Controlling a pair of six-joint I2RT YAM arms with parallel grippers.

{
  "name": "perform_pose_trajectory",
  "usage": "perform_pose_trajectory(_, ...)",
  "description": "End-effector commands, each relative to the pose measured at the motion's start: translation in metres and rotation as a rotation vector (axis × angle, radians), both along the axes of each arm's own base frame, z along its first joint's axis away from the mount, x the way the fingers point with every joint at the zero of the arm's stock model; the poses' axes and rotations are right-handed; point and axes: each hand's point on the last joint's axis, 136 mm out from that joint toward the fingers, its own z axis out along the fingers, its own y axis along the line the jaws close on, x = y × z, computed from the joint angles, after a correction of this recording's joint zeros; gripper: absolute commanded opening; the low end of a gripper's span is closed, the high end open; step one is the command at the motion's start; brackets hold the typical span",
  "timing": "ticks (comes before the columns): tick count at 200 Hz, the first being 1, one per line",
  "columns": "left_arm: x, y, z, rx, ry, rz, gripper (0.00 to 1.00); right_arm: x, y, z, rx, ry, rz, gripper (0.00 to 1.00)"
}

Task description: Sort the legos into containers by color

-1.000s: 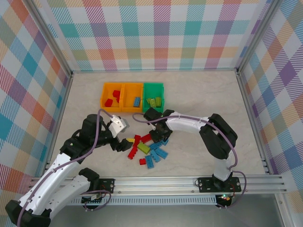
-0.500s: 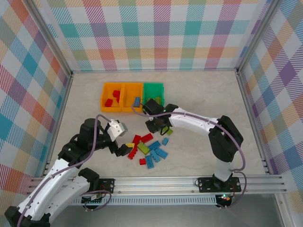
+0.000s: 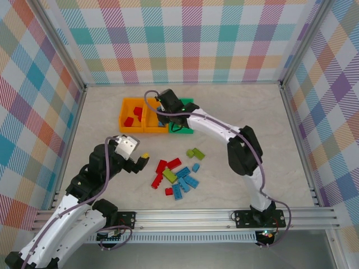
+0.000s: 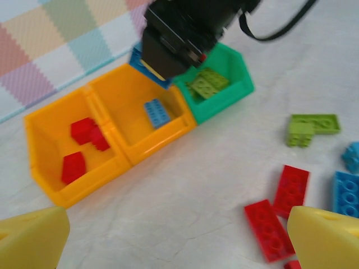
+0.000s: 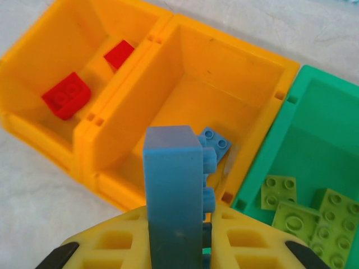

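Orange bins first, Ben. What is in them? — Mia

Red bricks [image 5: 66,96] lie in the left orange bin [image 5: 28,39]. A little blue brick [image 5: 216,141] lies in the middle orange bin [image 5: 168,84]. The green bin [image 5: 314,129] beside it has some lime bricks [image 5: 297,216] in it. So each bin has just one colour, and none looks mixed up. — Ben

What is the right gripper [image 5: 175,238] doing? — Mia

It is squeezed tight on a blue brick [image 5: 174,179]. The brick stands on its end, right over the middle orange bin. I think it is about to go in with the little blue one. — Ben

And the left gripper [image 4: 178,230]? — Mia

Its yellow fingers [image 4: 31,241] are spread wide with nothing between them. It hangs over the table [image 3: 252,112], just to the left of the loose pile. I guess a red one is the easy pick for it, because those lie nearest. — Ben

So is the job nearly done? — Mia

Not yet. About twelve pieces lie loose on the table. I count four loose red bricks [image 3: 174,163], five loose blue bricks [image 3: 189,182] and three loose lime pieces [image 3: 195,153]. They sit close together, and some touch. I would say the sorting is around halfway. Blue has the most left to do, since only one blue sits in its bin so far. — Ben
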Motion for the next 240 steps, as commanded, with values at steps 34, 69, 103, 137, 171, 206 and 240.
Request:
perform_pose_trajectory(34,0.010,0.016,0.002,0.003,-0.025,0.111,1.00,0.037,0.018,-0.008,-0.055,-0.036,-0.011,0.32)
perform_pose_trajectory(69,0.011,0.013,0.000,0.004,-0.011,0.096,1.00,0.040,0.022,0.005,-0.057,-0.032,-0.009,0.39)
perform_pose_trajectory(103,0.011,0.013,-0.002,0.010,-0.006,0.093,1.00,0.025,0.012,0.029,-0.067,-0.013,0.014,0.38)
perform_pose_trajectory(137,0.011,0.013,-0.002,0.017,-0.006,0.093,1.00,-0.017,-0.019,0.050,-0.037,-0.030,0.064,0.38)
perform_pose_trajectory(171,0.011,0.000,-0.014,-0.028,0.085,0.055,1.00,-0.090,-0.071,0.069,0.030,-0.003,0.130,0.47)
perform_pose_trajectory(206,0.013,-0.035,-0.028,-0.281,0.422,0.108,0.96,-0.180,-0.120,0.067,0.139,0.150,0.193,0.68)
perform_pose_trajectory(240,0.004,-0.099,-0.041,-0.321,0.603,-0.031,0.86,-0.227,-0.172,0.070,0.212,0.164,0.109,0.78)
